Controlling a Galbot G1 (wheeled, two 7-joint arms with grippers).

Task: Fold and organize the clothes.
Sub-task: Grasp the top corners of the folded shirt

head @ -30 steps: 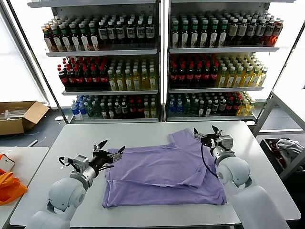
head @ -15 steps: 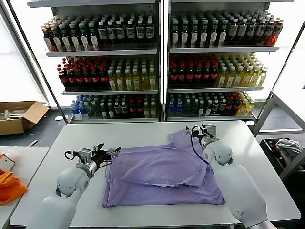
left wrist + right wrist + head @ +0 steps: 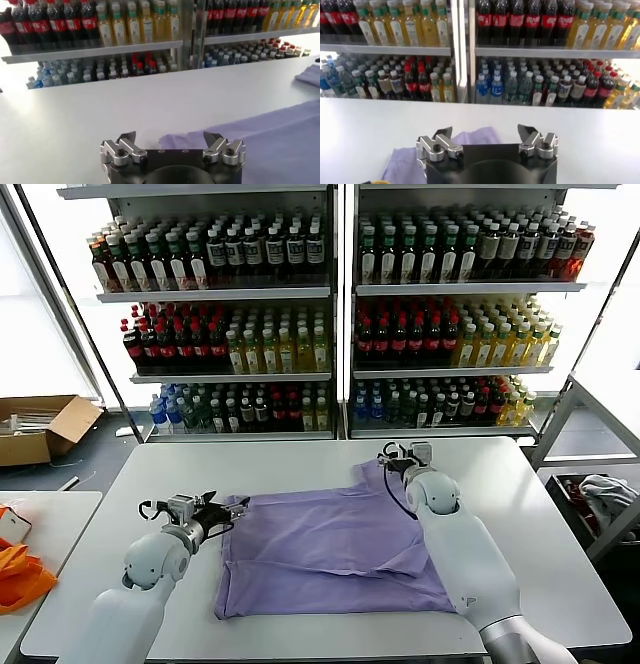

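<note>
A lavender T-shirt (image 3: 335, 549) lies spread flat in the middle of the white surface (image 3: 150, 474), plain side up, with one sleeve reaching toward 1 o'clock.

The left gripper (image 3: 222, 509) sits low at the shirt's 9 o'clock edge, by its upper left corner. Its jaws are spread, and in the left wrist view the left gripper (image 3: 171, 142) straddles that corner of the T-shirt (image 3: 265, 145) without pinching it.

The right gripper (image 3: 392, 454) is at the far sleeve, at about 1 o'clock from the shirt's middle. Its jaws are also spread; in the right wrist view the right gripper (image 3: 485, 137) has the sleeve end of the T-shirt (image 3: 415, 157) lying between and beneath its open jaws, with nothing clamped.

Behind the surface stand shelves of drink bottles (image 3: 250, 254). In the left wrist view, red-labelled cola bottles (image 3: 50, 22) carry white script too small to read for certain. A cardboard box (image 3: 40, 429) sits on the floor at 10 o'clock, and an orange cloth (image 3: 15, 574) lies on a side table at 9 o'clock.
</note>
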